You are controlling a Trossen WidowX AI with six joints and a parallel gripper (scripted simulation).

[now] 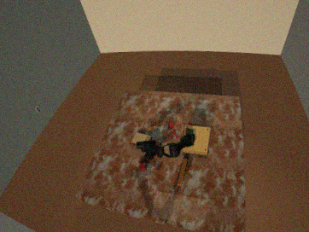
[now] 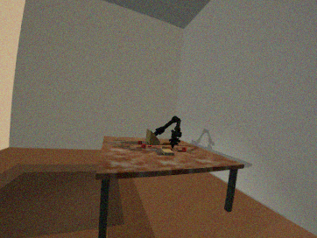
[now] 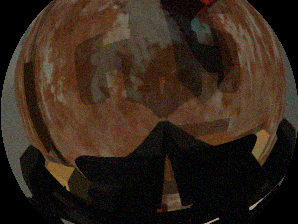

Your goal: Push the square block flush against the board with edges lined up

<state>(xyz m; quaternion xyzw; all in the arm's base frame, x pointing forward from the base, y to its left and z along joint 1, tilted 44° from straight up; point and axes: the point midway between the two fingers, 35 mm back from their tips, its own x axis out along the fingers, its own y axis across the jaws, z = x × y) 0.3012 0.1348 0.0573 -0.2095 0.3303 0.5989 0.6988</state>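
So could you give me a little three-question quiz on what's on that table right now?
1. True or false: the gripper is shut with nothing in it.
2. Which lies nearer the gripper: A) the square block, B) the thin board?
3. Fill in: the table top shows a mottled brown and ____ pattern.

Key: 1 true. 2 A. 3 white.

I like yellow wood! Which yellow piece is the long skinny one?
The thin yellow board, lying below the arm in the top view. The other, the square yellow block, is wide and flat.
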